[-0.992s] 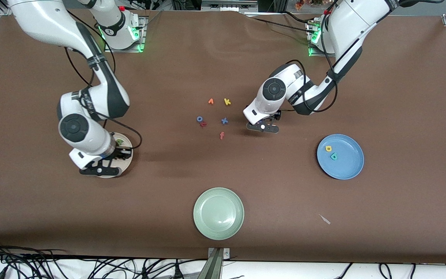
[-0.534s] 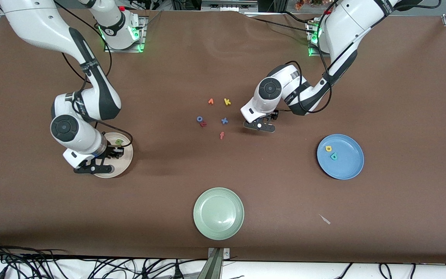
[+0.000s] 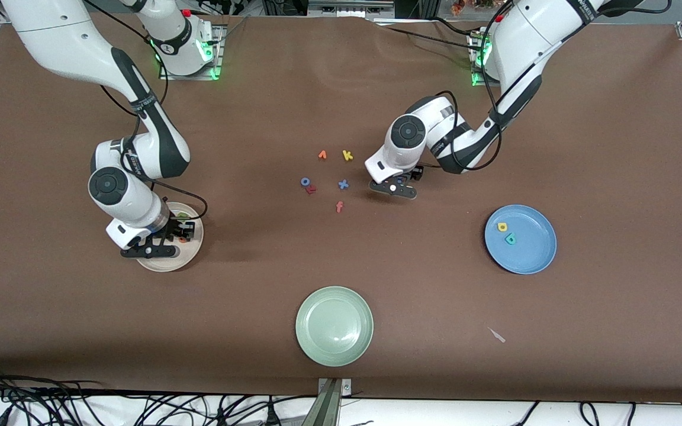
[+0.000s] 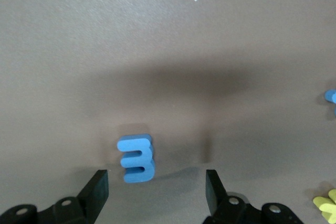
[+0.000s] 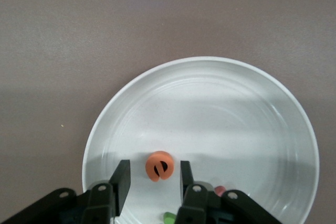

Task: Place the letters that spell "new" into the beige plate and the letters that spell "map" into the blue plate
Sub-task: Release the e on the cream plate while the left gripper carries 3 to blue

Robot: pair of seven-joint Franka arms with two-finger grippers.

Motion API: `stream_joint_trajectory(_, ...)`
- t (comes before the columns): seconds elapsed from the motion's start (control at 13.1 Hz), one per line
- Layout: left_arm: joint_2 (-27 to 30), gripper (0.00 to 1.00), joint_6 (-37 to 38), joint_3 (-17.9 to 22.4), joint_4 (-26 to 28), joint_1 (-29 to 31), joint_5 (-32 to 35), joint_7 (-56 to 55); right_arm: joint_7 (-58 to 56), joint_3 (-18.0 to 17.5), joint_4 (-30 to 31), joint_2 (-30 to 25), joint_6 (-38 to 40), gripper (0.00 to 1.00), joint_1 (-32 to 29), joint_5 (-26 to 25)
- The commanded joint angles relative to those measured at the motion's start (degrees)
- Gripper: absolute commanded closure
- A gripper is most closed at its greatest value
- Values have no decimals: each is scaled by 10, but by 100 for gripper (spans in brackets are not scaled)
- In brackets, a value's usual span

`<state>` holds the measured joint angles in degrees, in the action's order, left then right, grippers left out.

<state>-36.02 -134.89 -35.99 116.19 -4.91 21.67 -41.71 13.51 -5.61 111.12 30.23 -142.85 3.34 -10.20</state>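
Observation:
My right gripper (image 3: 181,235) is low over the beige plate (image 3: 163,264) with its fingers open. The orange e (image 5: 159,166) lies on the plate (image 5: 236,108) between the fingers, free of both. At the wrist view's edge, parts of a green letter (image 5: 169,216) and a pinkish-red letter (image 5: 220,190) also lie in the plate. My left gripper (image 3: 402,179) hangs open close over the table, its fingers either side of the light-blue m (image 4: 136,158), not touching it. The blue plate (image 3: 520,239) holds the yellow a (image 3: 502,226) and the teal p (image 3: 511,238).
Loose letters lie mid-table beside my left gripper: an orange v (image 3: 322,155), a yellow k (image 3: 347,155), a blue o (image 3: 305,181) with a red letter (image 3: 311,189) against it, a blue x (image 3: 343,184) and a red-orange f (image 3: 339,206). A pale green plate (image 3: 334,325) sits nearest the front camera.
My right gripper has opened and let the orange e drop onto the beige plate. My left gripper has slid a little toward the loose letters.

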Motion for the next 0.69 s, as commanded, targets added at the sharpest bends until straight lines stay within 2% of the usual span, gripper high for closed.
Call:
stream_joint_trajectory(0.0, 1, 28, 0, 0, 0, 0, 21, 3, -8, -2, 14, -19, -4, 47, -4, 0)
stream_joint_trajectory(0.15, 1, 29, -1, 0, -4, 6, 43, 12, -9, -2, 9, -33, 15, 40, -4, 0)
stream_joint_trajectory(0.31, 0, 29, -4, 4, -4, 8, 54, 13, -7, -3, 1, -59, 68, 32, -4, 2)
stream_joint_trajectory(0.38, -3, 30, -4, 6, -4, 9, 54, 14, -8, -4, -4, -75, 98, 31, -4, 14)
stream_joint_trajectory(0.46, -9, 37, -6, 6, -4, 9, 55, 15, -9, -4, -15, -90, 134, 29, -3, 30)
stream_joint_trajectory(0.61, -9, 63, -6, 6, -4, 9, 56, 15, -10, -5, -54, -119, 229, 29, -3, 47)
